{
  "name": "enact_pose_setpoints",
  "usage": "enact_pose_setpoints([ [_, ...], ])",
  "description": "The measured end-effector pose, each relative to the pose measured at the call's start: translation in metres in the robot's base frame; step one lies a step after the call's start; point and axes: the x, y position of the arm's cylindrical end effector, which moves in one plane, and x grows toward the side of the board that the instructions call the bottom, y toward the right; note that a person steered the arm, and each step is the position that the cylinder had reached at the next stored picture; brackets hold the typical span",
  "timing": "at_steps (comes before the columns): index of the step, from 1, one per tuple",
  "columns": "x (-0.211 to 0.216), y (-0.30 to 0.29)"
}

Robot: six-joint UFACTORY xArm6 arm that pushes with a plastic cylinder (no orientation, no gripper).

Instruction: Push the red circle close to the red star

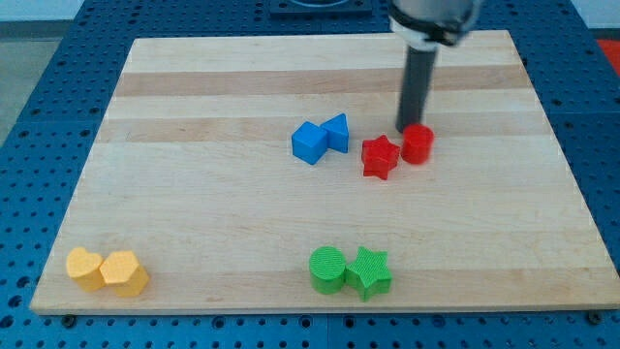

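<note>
The red circle (418,144) sits right of the board's middle, just to the right of the red star (380,156), with a thin gap between them. My tip (406,130) comes down from the view's top and stands at the circle's upper left edge, touching or nearly touching it, and above and right of the star.
A blue cube (309,142) and a blue triangle (336,132) sit together left of the star. A green circle (327,269) and a green star (370,272) lie near the bottom edge. A yellow heart (84,267) and a yellow hexagon (125,272) lie at the bottom left. All rest on the wooden board (194,194).
</note>
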Motion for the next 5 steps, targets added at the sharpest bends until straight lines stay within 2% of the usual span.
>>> enact_pose_setpoints([
  [1,0.034,0.029],
  [2,0.030,0.050],
  [3,0.017,0.105],
  [4,0.039,0.139],
  [5,0.070,0.129],
])
